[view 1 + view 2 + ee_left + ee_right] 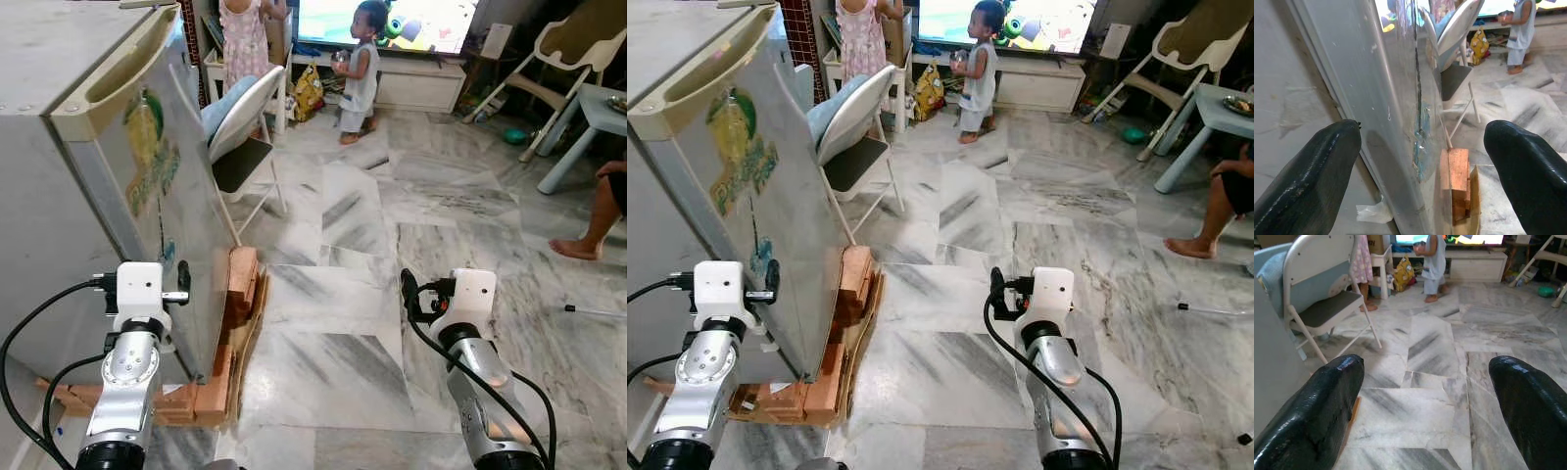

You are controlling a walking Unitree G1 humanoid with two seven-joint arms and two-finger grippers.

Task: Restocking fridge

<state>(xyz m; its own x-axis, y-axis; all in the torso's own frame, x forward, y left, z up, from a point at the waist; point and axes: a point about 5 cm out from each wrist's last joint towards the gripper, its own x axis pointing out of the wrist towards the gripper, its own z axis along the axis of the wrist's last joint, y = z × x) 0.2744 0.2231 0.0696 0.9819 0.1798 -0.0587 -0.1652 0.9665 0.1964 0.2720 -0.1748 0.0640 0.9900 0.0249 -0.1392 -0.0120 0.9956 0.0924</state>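
Observation:
A silver fridge (59, 196) stands at the left, its door (167, 186) carrying a green and yellow sticker and a recessed handle along the top. My left gripper (1422, 142) is open and straddles the door's vertical edge, with one finger (1308, 181) on the cabinet side and the other (1528, 171) in front of the door. My right gripper (1425, 382) is open and holds nothing. It hovers over the marble floor (333, 323) to the right of the fridge.
The fridge rests on wooden blocks (235, 313). A folding chair (240, 122) stands just beyond the door. Two children (358, 69) stand by a TV at the back. A person's leg (593, 230), a pale table (593, 113) and a white high chair (558, 54) are at the right.

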